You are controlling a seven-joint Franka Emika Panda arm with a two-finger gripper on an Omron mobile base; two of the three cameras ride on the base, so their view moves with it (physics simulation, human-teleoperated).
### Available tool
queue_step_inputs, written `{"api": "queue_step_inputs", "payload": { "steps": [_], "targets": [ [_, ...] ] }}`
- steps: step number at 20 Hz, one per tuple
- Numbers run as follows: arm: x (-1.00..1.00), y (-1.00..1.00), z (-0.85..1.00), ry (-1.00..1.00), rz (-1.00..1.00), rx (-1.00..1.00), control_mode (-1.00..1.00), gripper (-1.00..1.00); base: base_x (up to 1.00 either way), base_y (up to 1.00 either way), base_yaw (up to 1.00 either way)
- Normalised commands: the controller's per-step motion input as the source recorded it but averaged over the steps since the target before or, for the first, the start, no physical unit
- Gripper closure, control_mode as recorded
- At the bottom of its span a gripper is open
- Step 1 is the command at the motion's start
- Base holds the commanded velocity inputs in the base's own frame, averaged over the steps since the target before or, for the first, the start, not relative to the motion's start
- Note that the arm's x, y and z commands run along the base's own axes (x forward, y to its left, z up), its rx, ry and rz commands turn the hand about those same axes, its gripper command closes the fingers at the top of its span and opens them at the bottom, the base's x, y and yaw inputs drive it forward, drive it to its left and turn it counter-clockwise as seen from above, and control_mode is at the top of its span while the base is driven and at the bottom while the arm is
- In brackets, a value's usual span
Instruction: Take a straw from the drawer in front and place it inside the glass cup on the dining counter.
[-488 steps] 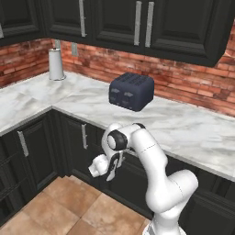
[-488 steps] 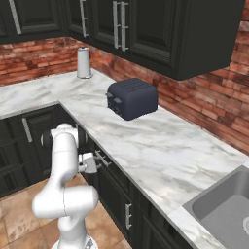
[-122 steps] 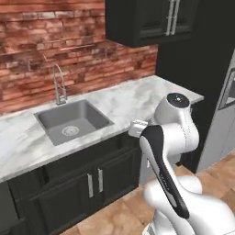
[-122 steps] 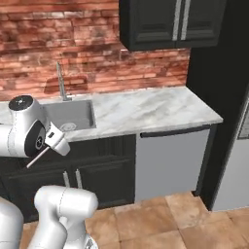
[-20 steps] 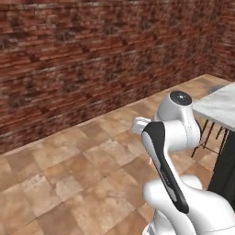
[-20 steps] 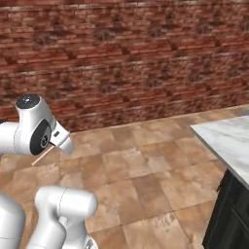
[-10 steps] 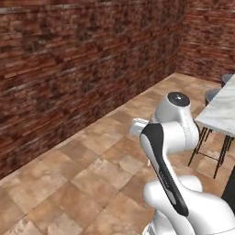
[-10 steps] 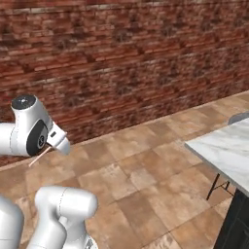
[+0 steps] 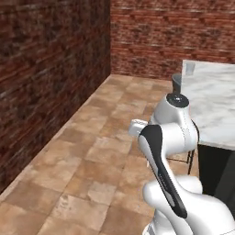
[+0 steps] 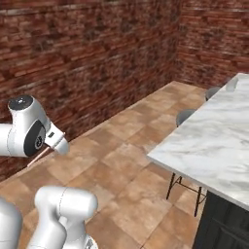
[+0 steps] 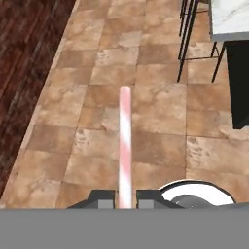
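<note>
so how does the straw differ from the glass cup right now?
The straw is a thin, opaque, pale pink-white stick; the glass cup is a clear, wider tumbler. The straw is clamped in the shut pincer, carried over the tiled floor; the glass cup stands free near the far edge of the dining counter. Both are small and pale.

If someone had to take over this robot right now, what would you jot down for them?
Gripper: shut on the straw, which sticks straight out between the fingertips.
Straw: out of the drawer, carried over the tiled floor.
Dining counter: ahead to the right, stools tucked beside it.
Glass cup: what looks like it stands near the counter's far corner.
Done: straw fetched.
Left: reach the counter, drop the straw into the cup.
</note>
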Motion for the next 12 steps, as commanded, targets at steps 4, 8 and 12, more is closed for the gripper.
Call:
{"api": "queue_step_inputs", "payload": {
  "steps": [4,8,12],
  "targets": [
    [0.00,0.00,0.00,0.00,0.00,0.00,1.00,1.00,0.94,0.04,-0.65],
    [0.00,0.00,0.00,0.00,0.00,0.00,1.00,1.00,0.85,0.21,-0.61],
    [0.00,0.00,0.00,0.00,0.00,0.00,1.00,1.00,0.54,0.48,-0.43]
  ]
}}
